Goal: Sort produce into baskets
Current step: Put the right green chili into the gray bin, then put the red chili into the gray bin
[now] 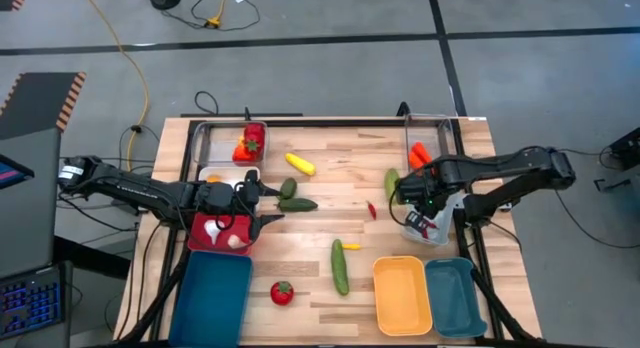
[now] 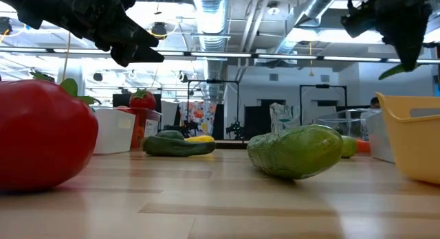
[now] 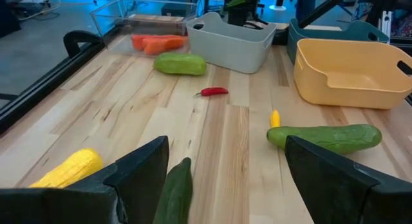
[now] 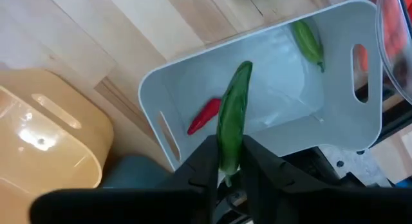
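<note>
My right gripper (image 4: 230,156) is shut on a green chilli (image 4: 233,108) above the white basket (image 4: 193,76), which holds a red chilli (image 4: 205,114) and another green chilli (image 4: 308,40). In the high view it is at the table's right (image 1: 420,203). My left gripper (image 1: 265,204) is open and empty, level above the table beside the pink-red basket (image 1: 205,238). It points at two dark green cucumbers (image 1: 293,196); one lies between its fingers in the left wrist view (image 3: 174,192). My right gripper pinches one end of the green chilli (image 4: 228,143) between its two fingers. The fingers come from above, pointing down. The chilli hangs below them, clear of the white basket, and its free end (image 2: 395,72) slants down.
On the table lie a yellow squash (image 1: 299,164), a red chilli (image 1: 371,210), a small yellow chilli (image 1: 350,246), a green cucumber (image 1: 340,266), a light green cucumber (image 1: 391,185) and a tomato (image 1: 282,293). Dark teal (image 1: 212,300), orange-yellow (image 1: 402,296) and teal (image 1: 455,296) baskets stand in front; clear baskets (image 1: 205,138) (image 1: 440,123) behind.
</note>
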You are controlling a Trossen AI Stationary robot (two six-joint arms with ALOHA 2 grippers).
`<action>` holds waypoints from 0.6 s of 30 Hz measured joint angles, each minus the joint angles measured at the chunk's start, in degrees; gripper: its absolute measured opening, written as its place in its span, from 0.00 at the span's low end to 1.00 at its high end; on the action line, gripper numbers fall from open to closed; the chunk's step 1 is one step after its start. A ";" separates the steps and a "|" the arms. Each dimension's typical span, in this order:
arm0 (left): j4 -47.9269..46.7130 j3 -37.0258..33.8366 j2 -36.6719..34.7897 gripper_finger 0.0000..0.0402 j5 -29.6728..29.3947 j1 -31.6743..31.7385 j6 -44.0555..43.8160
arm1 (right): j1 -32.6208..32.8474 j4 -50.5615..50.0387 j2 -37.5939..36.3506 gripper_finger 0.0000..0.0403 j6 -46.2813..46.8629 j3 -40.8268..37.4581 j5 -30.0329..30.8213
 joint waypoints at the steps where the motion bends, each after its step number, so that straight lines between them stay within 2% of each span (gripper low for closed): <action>1: -0.02 0.00 0.00 0.74 0.00 0.00 0.02 | -0.06 0.11 0.10 0.23 0.01 0.02 0.00; 8: -0.76 0.00 0.00 0.74 0.00 0.00 0.00 | -0.42 -0.26 0.71 0.44 -1.62 0.02 0.13; 12: -0.81 0.00 0.00 0.74 0.00 0.00 0.18 | -0.42 1.60 0.82 0.52 -3.12 0.04 2.09; 18: -0.80 0.00 0.00 0.74 -0.06 0.00 0.17 | -0.86 20.22 1.90 0.54 -1.82 0.04 6.72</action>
